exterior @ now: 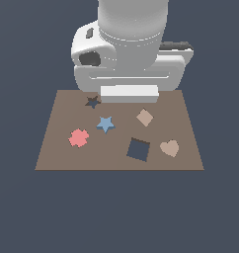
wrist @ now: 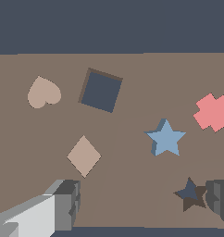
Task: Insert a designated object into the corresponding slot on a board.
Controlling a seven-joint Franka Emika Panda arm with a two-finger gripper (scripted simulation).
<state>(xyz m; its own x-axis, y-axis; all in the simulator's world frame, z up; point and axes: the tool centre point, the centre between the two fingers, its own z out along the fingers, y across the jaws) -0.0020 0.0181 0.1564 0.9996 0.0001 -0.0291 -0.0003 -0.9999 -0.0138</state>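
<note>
**Star lying loose on the board, jaws spread above**

We are seeing the light-blue star [exterior: 106, 123] [wrist: 165, 138] lying flat on the brown board [exterior: 57, 148] [wrist: 132, 194], just beside the dark star-shaped slot [exterior: 93, 102] [wrist: 191, 194] but apart from it. Our jaws are standing wide apart with nothing between them, the gripper [wrist: 144, 203] hovering over the board's edge near the slot. A pink cross [exterior: 78, 138] [wrist: 212, 112], tan diamond [exterior: 144, 117] [wrist: 84, 156], tan heart [exterior: 169, 147] [wrist: 43, 92] and square hole [exterior: 138, 149] [wrist: 101, 90] are sharing the board
</note>
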